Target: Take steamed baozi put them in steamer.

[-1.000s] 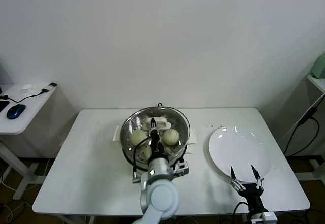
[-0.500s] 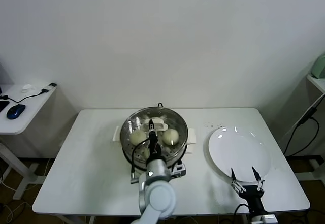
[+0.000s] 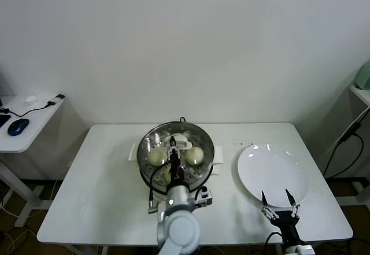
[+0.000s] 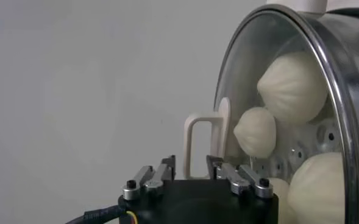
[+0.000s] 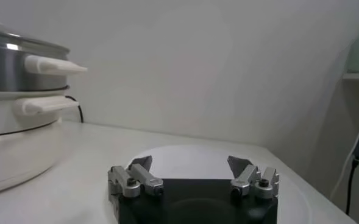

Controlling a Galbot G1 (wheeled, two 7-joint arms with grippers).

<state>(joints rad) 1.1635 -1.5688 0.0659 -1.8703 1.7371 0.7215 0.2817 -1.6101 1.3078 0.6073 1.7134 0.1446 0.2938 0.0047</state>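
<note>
The steamer [image 3: 203,136], a shiny steel pot on a white base, stands mid-table with several cream-white steamed baozi inside it. One baozi [image 3: 156,155] lies on the left and another [image 3: 195,155] on the right. My left gripper [image 3: 172,150] hovers over the pot's middle. In the left wrist view the left gripper [image 4: 191,165] has its jaws apart with the lid's white handle between them, beside a baozi [image 4: 292,85], a second [image 4: 255,131] and a third [image 4: 316,185] behind the steamer rim [image 4: 331,67]. My right gripper [image 3: 276,197] stays open over the plate's near edge.
A bare white plate [image 3: 272,171] lies to the right of the steamer, and the right wrist view shows the plate [image 5: 191,151] ahead of the right gripper [image 5: 191,163]. The steamer's white handles [image 5: 48,64] stick out sideways. A side desk [image 3: 26,122] stands at the far left.
My left gripper's jaws have parted over the steamer, and the left arm has drawn back slightly toward the near edge. The right arm has not moved.
</note>
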